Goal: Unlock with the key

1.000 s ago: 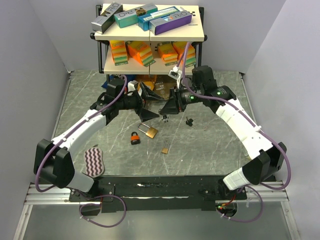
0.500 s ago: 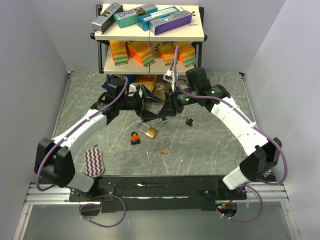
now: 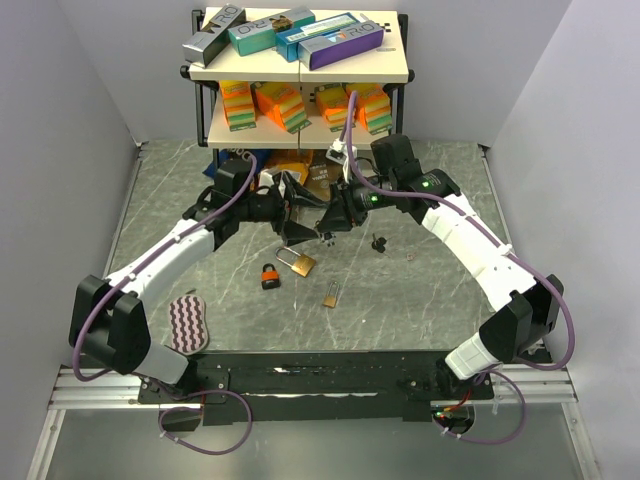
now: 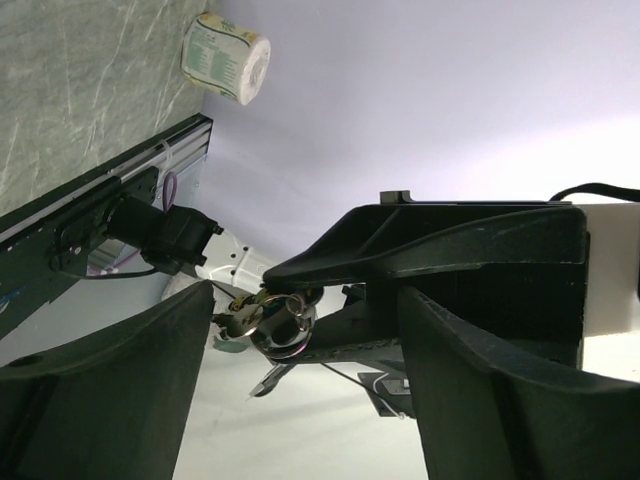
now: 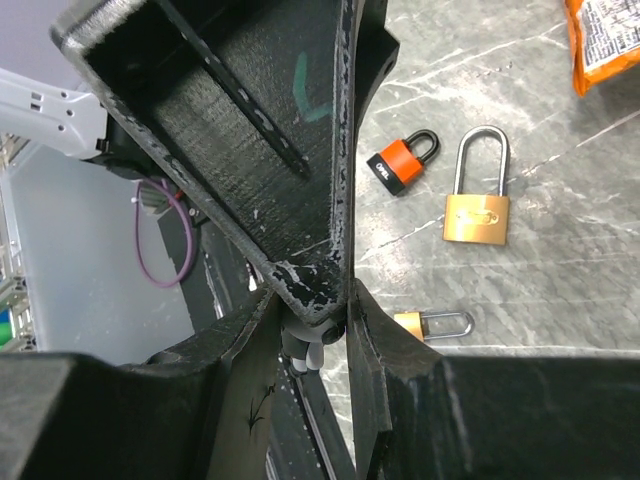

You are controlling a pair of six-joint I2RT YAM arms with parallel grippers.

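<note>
Above the table's middle, my right gripper is shut on a small silvery lock that has a ring of keys hanging from it. In the right wrist view the lock shows as a pale body pinched between my right gripper's fingers. My left gripper faces it, open. Its two fingers stand on either side of the lock and keys without touching them. One left finger fills the upper left of the right wrist view.
On the table below lie an orange-and-black padlock, a brass padlock and a small brass padlock. Small black bits lie to the right. A shelf of boxes stands behind, and a striped pad lies near the left.
My right arm has come down a little, with the lock between the left fingers. The left jaws have narrowed a little but stay apart.
</note>
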